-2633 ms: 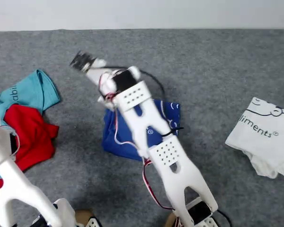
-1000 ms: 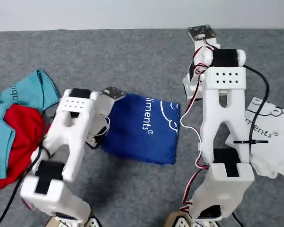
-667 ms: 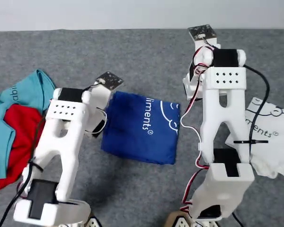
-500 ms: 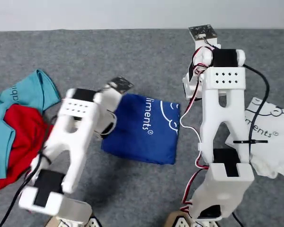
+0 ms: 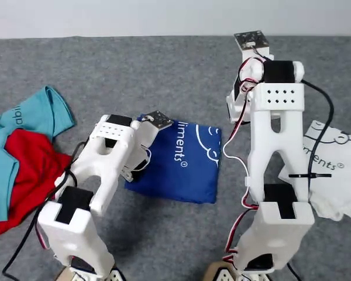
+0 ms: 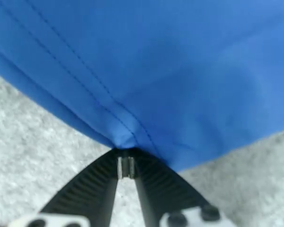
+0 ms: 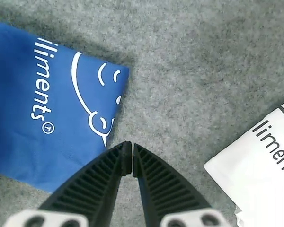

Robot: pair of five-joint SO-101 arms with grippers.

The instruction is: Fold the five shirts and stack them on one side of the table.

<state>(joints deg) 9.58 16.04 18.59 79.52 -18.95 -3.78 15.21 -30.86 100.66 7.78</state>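
left: teal shirt (image 5: pixel 32 114), red shirt (image 5: pixel 29 170) heaped, unfolded | left gripper (image 6: pixel 126 166) pressed together at blue shirt (image 5: pixel 184 161) hem | blue folded, centre | right gripper (image 7: pixel 129 163) closed, empty, beside it | right: white shirt (image 5: pixel 333 170) loosely folded | stacking apparently unstarted

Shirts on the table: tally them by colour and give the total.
blue shirt: 1
teal shirt: 1
red shirt: 1
white shirt: 1
Total: 4
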